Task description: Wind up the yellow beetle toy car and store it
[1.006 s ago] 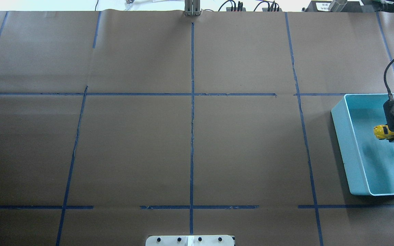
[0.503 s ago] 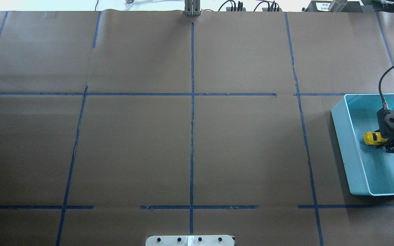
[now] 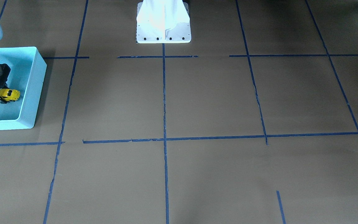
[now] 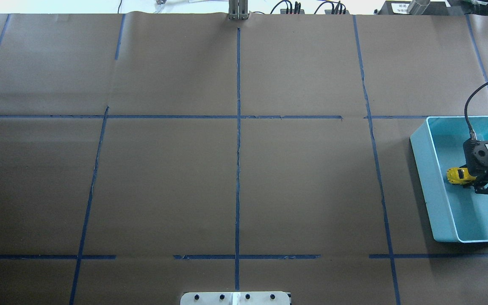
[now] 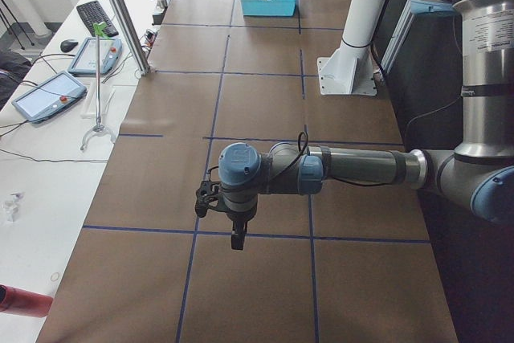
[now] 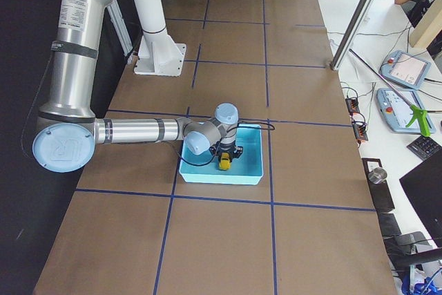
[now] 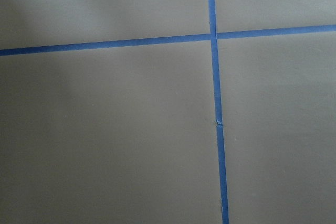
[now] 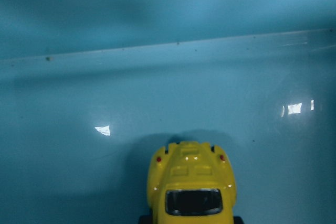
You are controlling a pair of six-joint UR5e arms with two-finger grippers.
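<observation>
The yellow beetle toy car [image 4: 457,176] is inside the turquoise bin [image 4: 422,163], near its left wall, held low over the floor. My right gripper [image 4: 476,179] is shut on the car's front part and the car sticks out from it. The car also shows in the front-facing view [image 3: 9,94] and in the right wrist view [image 8: 192,182], with its shadow on the bin floor just below. My left gripper [image 5: 237,234] shows only in the exterior left view, above bare table, and I cannot tell whether it is open or shut.
The bin stands at the right edge of the table in the overhead view. The table is covered in brown paper with blue tape lines [image 4: 238,148]. The robot's white base plate [image 4: 235,298] sits at the near edge.
My right gripper has moved left and down into the bin with the car still in it. The car now sits closer to the bin's left wall.
</observation>
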